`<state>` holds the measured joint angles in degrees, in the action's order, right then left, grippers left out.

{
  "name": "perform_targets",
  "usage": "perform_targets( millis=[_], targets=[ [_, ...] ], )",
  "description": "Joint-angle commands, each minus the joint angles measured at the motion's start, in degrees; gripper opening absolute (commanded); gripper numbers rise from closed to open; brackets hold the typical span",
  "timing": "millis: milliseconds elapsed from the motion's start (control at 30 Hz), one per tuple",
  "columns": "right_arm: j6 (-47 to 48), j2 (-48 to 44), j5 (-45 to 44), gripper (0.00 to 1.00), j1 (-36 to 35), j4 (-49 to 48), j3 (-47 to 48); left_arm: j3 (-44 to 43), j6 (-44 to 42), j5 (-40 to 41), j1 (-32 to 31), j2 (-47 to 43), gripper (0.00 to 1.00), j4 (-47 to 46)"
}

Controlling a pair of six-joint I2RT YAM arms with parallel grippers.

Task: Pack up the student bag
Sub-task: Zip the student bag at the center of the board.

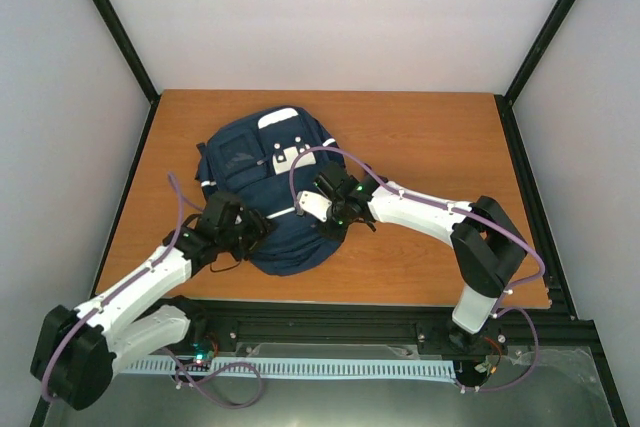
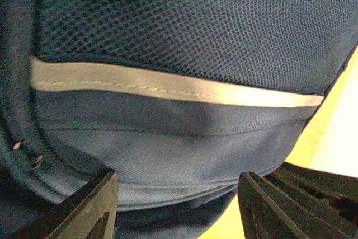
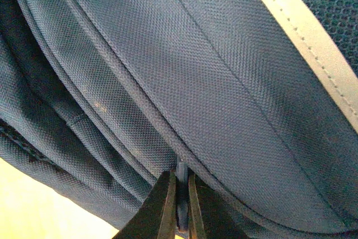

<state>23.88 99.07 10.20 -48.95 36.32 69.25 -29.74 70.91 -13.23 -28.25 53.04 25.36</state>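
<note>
your right gripper [image 3: 179,176] is pinching a small grey-blue tab [image 3: 182,167] on the large navy blue soft fabric backpack [image 3: 224,82] just ahead of it. pull slowly and straight. your left gripper [image 2: 178,197] is spread; better close it on the fabric in front first.

Counted from overhead. Bag [image 1: 262,162]: one, centre of frame. Table [image 1: 430,137]: one. Arms: two, namely left arm [image 1: 135,292] at lower left and right arm [image 1: 425,210] right of centre. Grippers: two, namely left gripper [image 1: 248,232] and right gripper [image 1: 318,209], both mid-frame. Fingers [image 2: 84,208]: two per gripper, seen at the bottom edge of each wrist view. Purple cables [image 1: 178,209]: two, one per arm. Pale patches [image 1: 278,118] on bag: at least two, upper centre. Pale stripe [image 2: 168,85]: one in each wrist view.
</note>
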Motion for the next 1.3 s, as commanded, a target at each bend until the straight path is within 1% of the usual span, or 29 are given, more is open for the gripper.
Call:
perform_targets(
  millis=[0,133,233,400,500,767,933,1000,1133,1267],
  targets=[
    [-0.8,-0.4,2.3,0.03,-0.7,-2.9,-0.3,-0.6,3.5,0.8,-1.5,4.1,0.61,-7.9],
    [-0.9,-0.2,2.6,0.03,-0.7,-3.0,-0.1,-3.8,3.6,2.9,-3.5,9.3,0.60,-10.0],
    [-1.1,-0.3,2.3,0.03,-0.7,-3.1,-0.1,-6.8,4.2,3.9,-5.9,13.1,0.62,-11.0],
    [-1.2,-0.6,2.2,0.03,-0.7,-3.1,-0.1,-11.6,6.5,4.5,-11.9,16.7,0.65,-10.9],
    [-1.3,-0.9,2.2,0.03,-0.7,-3.2,-0.3,-11.9,9.3,7.3,-14.9,16.5,0.66,-10.0],
    [-1.7,-1.8,2.7,0.03,-0.6,-3.3,-0.8,-8.2,15.9,10.5,-15.7,13.5,0.67,-10.2],
    [-1.7,-2.2,2.8,0.03,-0.3,-3.7,-1.8,-8.2,15.4,15.2,-16.4,6.8,0.69,-2.2],
    [-1.7,-2.4,2.8,0.03,0.0,-3.9,-1.9,-7.0,15.6,15.2,-16.4,5.2,0.70,-0.5],
    [-1.8,-2.7,2.9,0.03,0.3,-3.8,-1.9,-3.8,17.0,11.8,-16.4,5.3,0.70,-3.7],
    [-1.7,-2.8,2.9,0.03,0.3,-3.8,-1.9,-2.5,17.2,10.9,-16.4,7.5,0.70,-7.4]
  ],
)
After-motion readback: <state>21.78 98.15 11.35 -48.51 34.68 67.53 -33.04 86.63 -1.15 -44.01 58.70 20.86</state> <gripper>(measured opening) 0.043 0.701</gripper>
